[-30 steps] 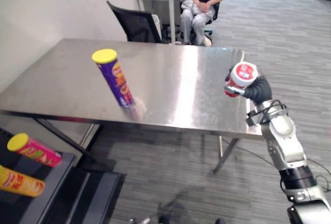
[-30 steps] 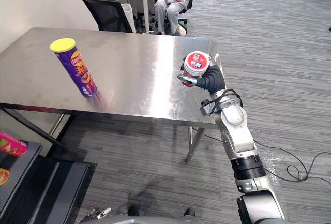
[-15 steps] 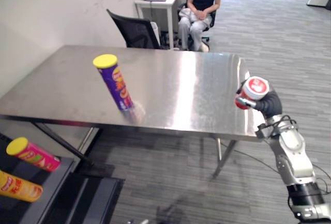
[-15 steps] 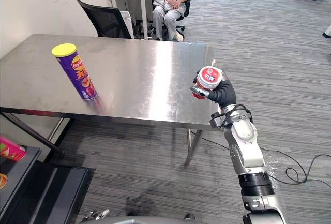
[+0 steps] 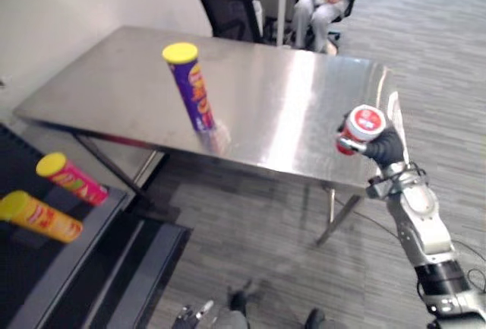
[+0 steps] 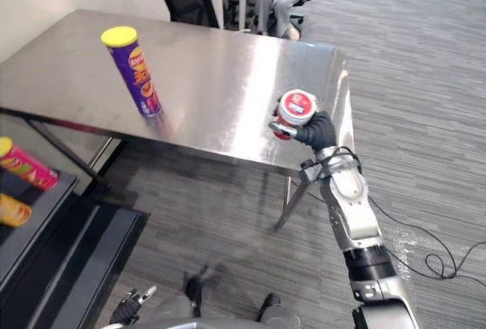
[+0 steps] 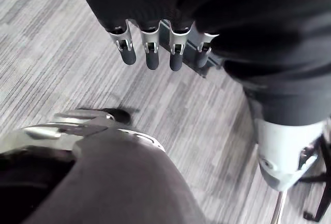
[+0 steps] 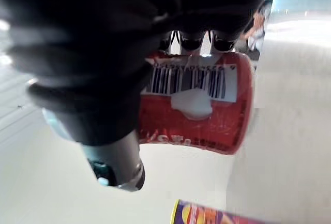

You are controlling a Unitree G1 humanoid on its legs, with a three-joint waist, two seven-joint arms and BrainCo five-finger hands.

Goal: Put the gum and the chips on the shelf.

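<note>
Steel counter [image 5: 288,109] takes up the middle of the scene, and a black shelf [image 5: 30,268] sits low off its left near corner with a pink can [image 5: 72,181] and a yellow can [image 5: 42,217] standing on it. The purple chips can [image 5: 194,90] with a yellow lid stands upright close to the counter's near edge, left of centre. It looks like a light cardboard tube, stiff but easy to dent and quick to topple, so I would grip it round the middle. The red gum tub [image 5: 361,125] with a white lid is held clear of the surface by the counter's right edge, near the front corner. The right hand [image 5: 380,147] is curled round its side wall. The tub is probably light, hard plastic with a slick label, best gripped round the body and not by the lid. The head views show the lid and how far the shelf lies from the tub. The right wrist view adds the barcode side and dark fingertips [image 8: 191,42] wrapped over the tub's far edge. The left wrist view shows the left hand [image 7: 150,45] with straight fingers, holding nothing, above the carpet.
</note>
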